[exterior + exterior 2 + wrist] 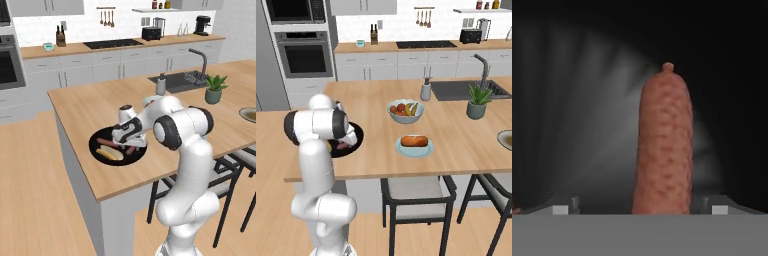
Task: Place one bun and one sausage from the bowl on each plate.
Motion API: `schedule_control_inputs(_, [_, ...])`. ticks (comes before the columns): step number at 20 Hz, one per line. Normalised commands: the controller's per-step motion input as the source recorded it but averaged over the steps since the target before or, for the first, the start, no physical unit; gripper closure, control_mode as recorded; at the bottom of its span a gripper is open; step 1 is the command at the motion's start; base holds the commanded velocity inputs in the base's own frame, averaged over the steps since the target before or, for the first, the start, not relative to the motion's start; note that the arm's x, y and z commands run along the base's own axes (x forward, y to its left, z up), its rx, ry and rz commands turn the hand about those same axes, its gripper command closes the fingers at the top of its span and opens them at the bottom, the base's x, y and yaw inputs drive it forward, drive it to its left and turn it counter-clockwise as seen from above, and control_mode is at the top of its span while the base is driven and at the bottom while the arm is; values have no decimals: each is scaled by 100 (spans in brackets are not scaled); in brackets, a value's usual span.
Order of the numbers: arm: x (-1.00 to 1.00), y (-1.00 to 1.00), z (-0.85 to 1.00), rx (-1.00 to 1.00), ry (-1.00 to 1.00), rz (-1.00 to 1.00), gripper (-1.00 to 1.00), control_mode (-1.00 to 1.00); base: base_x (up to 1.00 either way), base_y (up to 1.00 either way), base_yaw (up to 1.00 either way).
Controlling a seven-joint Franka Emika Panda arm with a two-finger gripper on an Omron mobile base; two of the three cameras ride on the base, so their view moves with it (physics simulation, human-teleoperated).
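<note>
The gripper (pixel 641 207) is lowered into the black bowl (pixel 95 150) at the near left end of the worktop (pixel 80 110), with one sausage (pixel 663 145) lying lengthwise between its jaws. The jaws are seen standing wide, one tip on each side of the sausage, and no contact is shown.

A slip is judged the main risk: the sausage is smooth and round, so an off-centre closure could roll it aside or squeeze it out.

The sausage is reddish-brown, mottled, with a small knotted end. A further sausage (pixel 105 141) and a pale bun (pixel 109 153) are seen in the bowl. On the light blue plate (pixel 428 150), to the right, a bun (pixel 414 141) is already placed.
</note>
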Motion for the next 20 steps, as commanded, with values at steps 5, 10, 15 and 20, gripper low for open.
schedule_control_inputs(5, [-15,6,-18,0,0,-11,100,-100,0,0,0])
schedule_control_inputs(10, [-55,-26,23,1,-8,-14,100,-100,0,0,0])
schedule_control_inputs(15, [-53,-69,100,12,-16,-14,100,-100,0,0,0])
schedule_control_inputs(20, [-1,-100,93,5,0,-23,100,-100,0,0,0])
